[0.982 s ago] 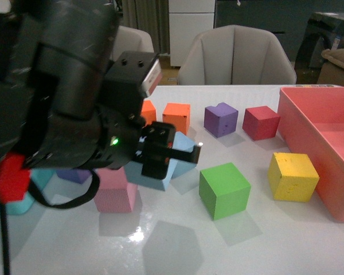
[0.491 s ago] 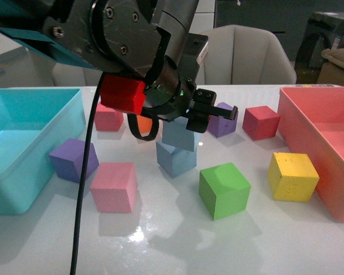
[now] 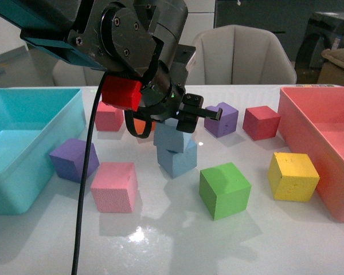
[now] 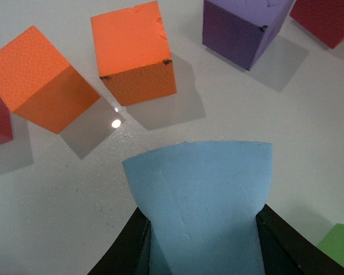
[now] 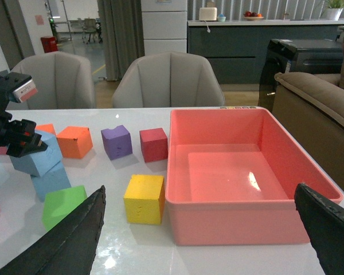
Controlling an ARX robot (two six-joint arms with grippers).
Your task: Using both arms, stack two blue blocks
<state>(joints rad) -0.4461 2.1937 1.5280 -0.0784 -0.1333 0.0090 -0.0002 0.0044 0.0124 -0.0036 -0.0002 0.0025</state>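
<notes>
Near the middle of the white tabletop (image 3: 160, 246): lower blue block (image 3: 179, 162), flat on the surface. On top of it and touching: upper blue block (image 3: 173, 137), tilted and turned askew, not square with the one beneath. Clenched on that upper block from both sides: left jaws, with black fingers (image 4: 125, 252) pressed against its flanks in the left wrist view. Above and behind, reaching in from the upper left of the front view: left arm (image 3: 132, 40), with a red part (image 3: 121, 93) and a small green light (image 3: 172, 96).

In front of the stack and to its right: green cube (image 3: 223, 190). Further right: yellow cube (image 3: 293, 176), close to the wall of the pink bin (image 3: 301, 123). To the left of the stack: pink cube (image 3: 114, 187), then a purple cube (image 3: 74, 159) just beside the turquoise bin (image 3: 40, 183). Behind the stack, to the right: second purple cube (image 3: 222, 119) and dark red cube (image 3: 261, 122), near each other but apart. Behind, to the left: another red cube (image 3: 108, 117). Just beyond the held block in the left wrist view: orange cube (image 4: 135, 54) and second orange cube (image 4: 40, 86), close together.

Released and spread wide, grasping nothing: right jaws, with black fingers (image 5: 74, 240) well apart, held back from the stack and facing the pink bin and the cubes.
</notes>
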